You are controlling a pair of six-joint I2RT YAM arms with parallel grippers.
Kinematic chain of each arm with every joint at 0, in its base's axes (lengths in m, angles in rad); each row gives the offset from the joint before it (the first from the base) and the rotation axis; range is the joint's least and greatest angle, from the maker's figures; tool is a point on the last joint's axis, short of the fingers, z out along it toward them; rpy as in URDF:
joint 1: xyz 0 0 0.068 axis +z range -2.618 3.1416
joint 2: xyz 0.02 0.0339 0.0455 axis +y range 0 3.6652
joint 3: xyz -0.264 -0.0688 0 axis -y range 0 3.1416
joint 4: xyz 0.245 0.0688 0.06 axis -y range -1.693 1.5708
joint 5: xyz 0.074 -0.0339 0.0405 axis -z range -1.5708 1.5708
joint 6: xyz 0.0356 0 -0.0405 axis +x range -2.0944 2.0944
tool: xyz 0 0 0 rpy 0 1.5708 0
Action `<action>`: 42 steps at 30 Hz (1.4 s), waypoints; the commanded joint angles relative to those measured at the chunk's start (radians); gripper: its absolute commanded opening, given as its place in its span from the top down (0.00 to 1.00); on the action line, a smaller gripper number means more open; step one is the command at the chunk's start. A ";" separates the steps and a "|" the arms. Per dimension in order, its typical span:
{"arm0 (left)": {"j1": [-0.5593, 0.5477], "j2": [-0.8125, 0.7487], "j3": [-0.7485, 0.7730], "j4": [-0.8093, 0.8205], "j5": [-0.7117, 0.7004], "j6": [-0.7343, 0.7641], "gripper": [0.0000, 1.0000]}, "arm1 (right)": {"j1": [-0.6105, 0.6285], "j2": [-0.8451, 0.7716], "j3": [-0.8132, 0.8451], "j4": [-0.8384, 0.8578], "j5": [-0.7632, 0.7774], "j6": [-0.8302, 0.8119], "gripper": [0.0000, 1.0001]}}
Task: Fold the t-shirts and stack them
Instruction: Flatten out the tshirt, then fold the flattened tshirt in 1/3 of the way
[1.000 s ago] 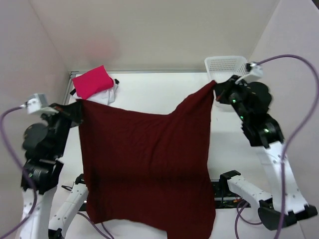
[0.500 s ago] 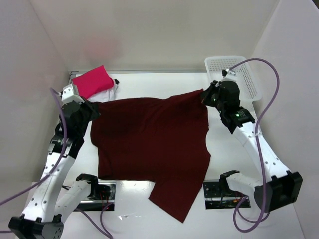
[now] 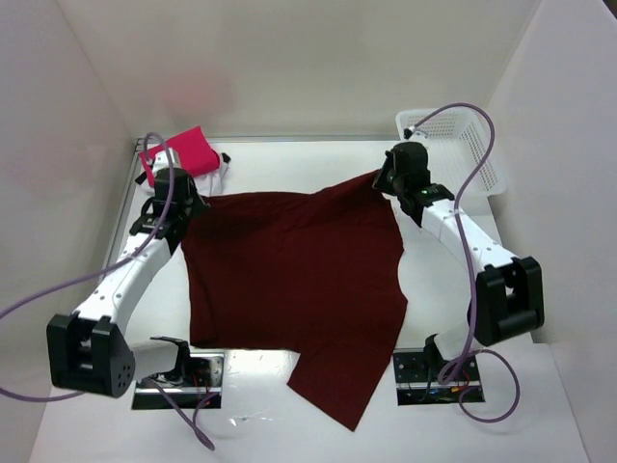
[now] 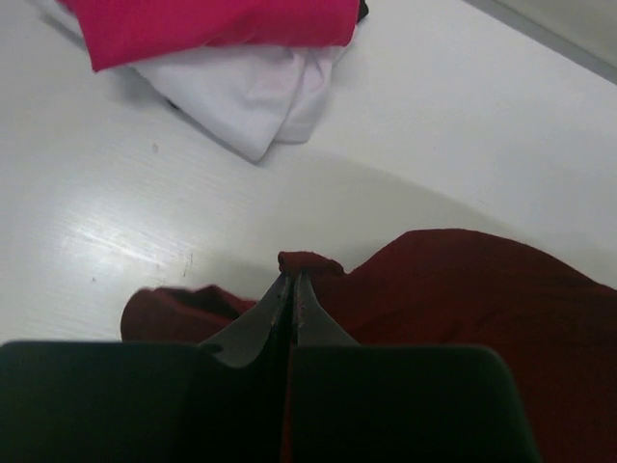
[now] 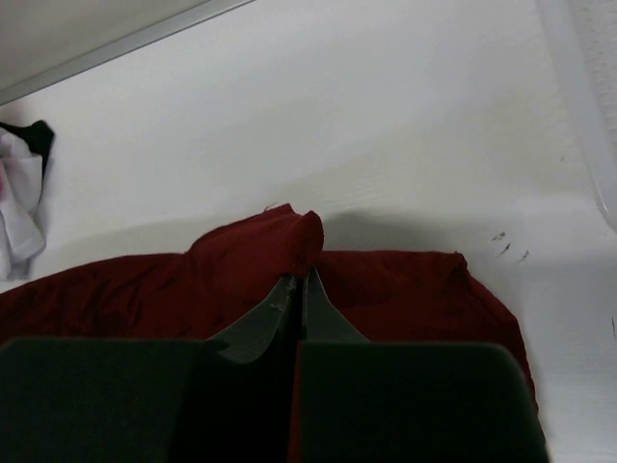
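Note:
The large dark maroon t-shirt [image 3: 294, 280] lies partly spread over the middle of the table, one corner trailing toward the near edge. My left gripper [image 3: 193, 201] is shut on its far left corner [image 4: 307, 262], held well above the table. My right gripper [image 3: 384, 178] is shut on its far right corner [image 5: 299, 241], also held up. At the far left the bright pink-red t-shirt [image 3: 178, 157] sits folded on top of the white t-shirt [image 3: 214, 178], just beyond my left gripper [image 4: 293, 280]. In the left wrist view the pink-red t-shirt [image 4: 207, 21] covers the white t-shirt [image 4: 251, 96].
A white plastic mesh basket [image 3: 453, 145] stands at the far right corner, close behind my right arm. The table's back edge [image 3: 289, 140] meets the wall. Two mounting plates [image 3: 183, 371] sit at the near edge.
Both arms have lowered and reached forward, bringing the near part of the maroon t-shirt from hanging in the air down onto the table. Both grips have stayed shut on its corners.

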 commanded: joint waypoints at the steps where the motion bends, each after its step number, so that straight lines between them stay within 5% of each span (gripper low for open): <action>1: 0.016 0.119 0.126 0.079 -0.037 0.059 1.00 | -0.011 0.068 0.130 0.104 0.060 -0.010 1.00; 26: 0.170 0.612 0.440 0.148 0.024 0.136 1.00 | -0.089 0.669 0.659 0.043 0.074 -0.046 1.00; 36: 0.170 0.723 0.596 0.134 0.053 0.167 1.00 | -0.129 0.760 0.804 -0.011 0.049 -0.067 1.00; 42: 0.170 0.695 0.585 0.112 0.053 0.186 1.00 | -0.129 0.714 0.727 0.013 -0.001 -0.058 1.00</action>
